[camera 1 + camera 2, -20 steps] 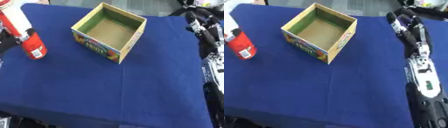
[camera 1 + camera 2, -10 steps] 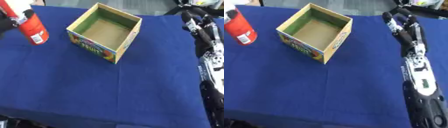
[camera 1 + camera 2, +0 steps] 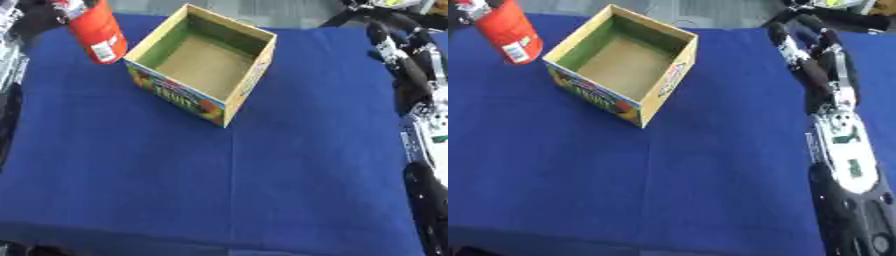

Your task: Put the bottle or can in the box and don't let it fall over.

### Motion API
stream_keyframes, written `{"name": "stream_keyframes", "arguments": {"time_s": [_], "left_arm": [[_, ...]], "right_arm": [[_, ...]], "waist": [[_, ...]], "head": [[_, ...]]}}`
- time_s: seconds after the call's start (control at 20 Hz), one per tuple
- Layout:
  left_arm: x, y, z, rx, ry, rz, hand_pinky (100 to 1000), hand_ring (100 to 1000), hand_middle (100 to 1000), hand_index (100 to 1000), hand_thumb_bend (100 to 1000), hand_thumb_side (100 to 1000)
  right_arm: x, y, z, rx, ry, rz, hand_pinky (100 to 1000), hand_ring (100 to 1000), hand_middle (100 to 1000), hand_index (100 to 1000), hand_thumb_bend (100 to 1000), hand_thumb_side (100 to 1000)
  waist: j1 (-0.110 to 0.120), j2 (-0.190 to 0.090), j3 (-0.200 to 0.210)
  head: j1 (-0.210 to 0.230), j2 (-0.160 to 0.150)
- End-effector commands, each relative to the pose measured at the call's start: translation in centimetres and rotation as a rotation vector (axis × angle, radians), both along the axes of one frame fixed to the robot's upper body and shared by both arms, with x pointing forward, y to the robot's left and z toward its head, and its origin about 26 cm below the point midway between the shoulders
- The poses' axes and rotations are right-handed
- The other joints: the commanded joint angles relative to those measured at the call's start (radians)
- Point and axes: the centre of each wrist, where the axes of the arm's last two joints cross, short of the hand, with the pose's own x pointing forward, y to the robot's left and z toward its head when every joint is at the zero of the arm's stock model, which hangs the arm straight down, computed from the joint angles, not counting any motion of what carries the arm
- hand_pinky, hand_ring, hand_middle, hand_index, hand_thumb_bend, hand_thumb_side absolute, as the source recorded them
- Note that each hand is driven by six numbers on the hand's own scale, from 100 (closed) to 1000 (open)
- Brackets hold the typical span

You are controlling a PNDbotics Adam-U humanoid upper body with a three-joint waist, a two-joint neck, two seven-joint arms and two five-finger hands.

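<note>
Left hand point(image 3: 48, 7) raised red can point(image 3: 94, 31) higher, nearer box point(image 3: 203, 62)

Tall red cylindrical can point(image 3: 94, 29): bright red body, white label patch with dark print low on side. Open cardboard box point(image 3: 204, 62): tan-brown floor, green inner walls, yellow rims; outer front face multicoloured, blue band with red, orange, green fruit print. Cloth-covered table point(image 3: 219, 175): plain deep blue. Right hand point(image 3: 808, 55): black with silver-white segments. Right forearm point(image 3: 848, 155): silver-white panel with small green marks, black below.
</note>
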Motion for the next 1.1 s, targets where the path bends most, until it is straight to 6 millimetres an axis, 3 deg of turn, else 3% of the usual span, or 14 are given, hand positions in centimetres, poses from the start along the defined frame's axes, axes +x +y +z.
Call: {"name": "stream_keyframes", "arguments": {"time_s": [0.05, 0.7, 0.8, 0.85, 0.9, 0.95, 1.1], "left_arm": [[0.2, -0.1, 2.8, 0.019, -0.069, 0.02, 1000, 880, 609, 452, 246, 375], [1.9, -0.7, 4.1, -0.029, -0.143, 0.122, 1000, 879, 608, 480, 350, 424], [2.1, -0.7, 4.2, -0.021, -0.157, 0.131, 1000, 892, 630, 523, 480, 446], [2.2, -0.7, 4.2, 0.0, -0.164, 0.139, 1000, 933, 716, 729, 658, 456], [2.2, -0.6, 4.2, 0.029, -0.171, 0.148, 1000, 945, 739, 795, 742, 469], [2.3, -0.5, 4.1, 0.06, -0.175, 0.155, 1000, 966, 772, 927, 945, 522], [2.4, 0.0, 3.8, 0.137, -0.182, 0.189, 1000, 960, 767, 952, 1000, 556]], "right_arm": [[-0.1, 0.7, 1.8, -0.001, -0.058, 0.032, 763, 967, 1000, 815, 667, 400], [0.0, 4.8, 3.9, -0.006, -0.121, 0.185, 763, 967, 1000, 815, 660, 409], [0.0, 5.3, 4.2, -0.01, -0.129, 0.205, 763, 967, 1000, 814, 660, 408], [0.0, 5.5, 4.3, -0.012, -0.13, 0.212, 763, 967, 1000, 814, 660, 407], [0.0, 5.6, 4.3, -0.013, -0.131, 0.217, 763, 967, 1000, 814, 660, 406], [0.0, 5.6, 4.3, -0.014, -0.13, 0.221, 763, 967, 1000, 814, 660, 405], [0.0, 5.7, 4.2, -0.017, -0.126, 0.228, 763, 967, 1000, 814, 660, 403]], "waist": [[0.004, -0.007, -0.016], [0.03, 0.054, -0.139], [0.034, 0.062, -0.153], [0.035, 0.065, -0.157], [0.035, 0.067, -0.16], [0.036, 0.068, -0.16], [0.037, 0.069, -0.157]], "head": [[0.026, -0.027], [0.138, -0.091], [0.148, -0.099], [0.15, -0.1], [0.151, -0.1], [0.152, -0.1], [0.151, -0.098]]}}
